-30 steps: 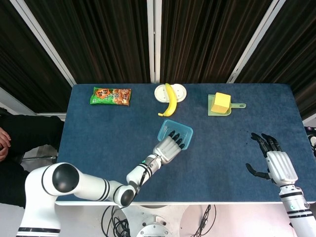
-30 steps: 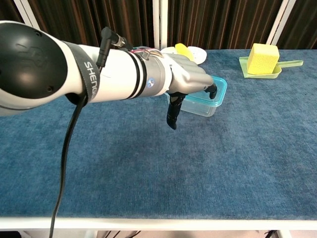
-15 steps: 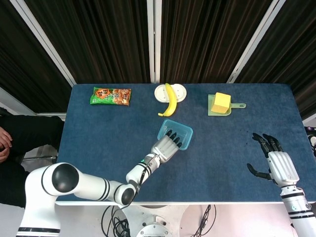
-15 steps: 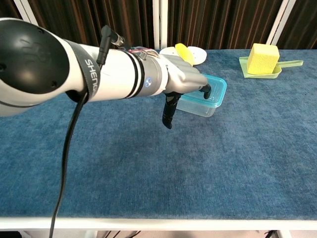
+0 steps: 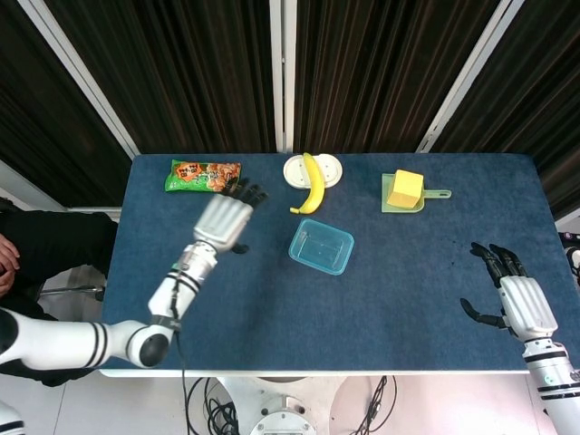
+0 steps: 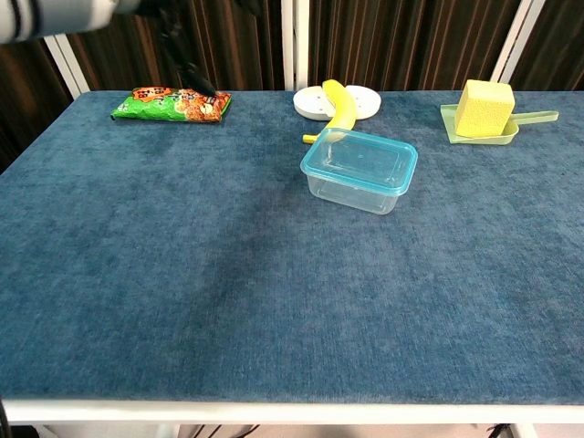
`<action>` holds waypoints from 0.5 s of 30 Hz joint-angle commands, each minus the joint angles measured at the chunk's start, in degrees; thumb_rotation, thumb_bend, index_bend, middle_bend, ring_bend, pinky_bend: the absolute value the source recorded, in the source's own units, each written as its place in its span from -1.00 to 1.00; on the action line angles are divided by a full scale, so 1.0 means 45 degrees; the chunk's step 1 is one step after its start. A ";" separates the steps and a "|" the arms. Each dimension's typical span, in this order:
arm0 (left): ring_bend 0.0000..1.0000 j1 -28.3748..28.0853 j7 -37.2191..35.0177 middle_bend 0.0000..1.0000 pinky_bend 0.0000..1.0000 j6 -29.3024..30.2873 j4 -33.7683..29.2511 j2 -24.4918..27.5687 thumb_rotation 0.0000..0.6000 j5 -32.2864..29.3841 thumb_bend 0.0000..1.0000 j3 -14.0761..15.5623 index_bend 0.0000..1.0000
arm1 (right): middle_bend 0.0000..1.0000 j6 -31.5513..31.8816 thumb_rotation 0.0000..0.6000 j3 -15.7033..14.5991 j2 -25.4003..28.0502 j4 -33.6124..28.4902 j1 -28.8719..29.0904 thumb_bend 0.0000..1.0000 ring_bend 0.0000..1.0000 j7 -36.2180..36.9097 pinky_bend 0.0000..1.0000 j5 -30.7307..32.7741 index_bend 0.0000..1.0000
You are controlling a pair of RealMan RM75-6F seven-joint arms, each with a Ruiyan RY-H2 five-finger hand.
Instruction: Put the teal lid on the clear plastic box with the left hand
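Teal lid (image 6: pixel 359 161) sits on the clear plastic box (image 6: pixel 356 191), edges lined up all round as far as the chest view shows; box is mid-table, slightly right of centre, nothing touching it. Left hand (image 5: pixel 223 220) is raised above the table (image 6: pixel 228 301), up-left of the box and well apart from it, fingers (image 5: pixel 246 191) spread and holding nothing; its fingertips sit in line with the right end of the snack bag (image 5: pixel 204 175) in the head view, and I can't tell the height gap. In the chest view only a dark blurred bit of that arm shows at the top left edge. Right hand (image 5: pixel 517 297) is near the right edge of the table toward the front, fingers apart, empty, thumb out to the side. Along the far edge: snack bag at left, white plate (image 5: pixel 313 169) with the banana (image 5: pixel 314 184) lying across it, banana tip reaching off the plate toward the box but not touching it; further right a green scoop tray (image 6: pixel 497 126) with the yellow sponge block (image 6: pixel 484 108) on it. Whole front half of the table, and the left side below the snack bag, is bare blue cloth. Open band between box and right hand too.
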 commanded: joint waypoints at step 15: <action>-1.00 0.9445 -0.5204 -0.75 -0.96 0.7145 0.2743 0.1507 1.00 0.6666 -0.89 0.3299 -0.62 | -0.84 0.1635 1.00 -0.0292 -0.1030 0.1796 -0.0730 -0.50 -1.00 0.0260 -1.00 -0.0984 -1.00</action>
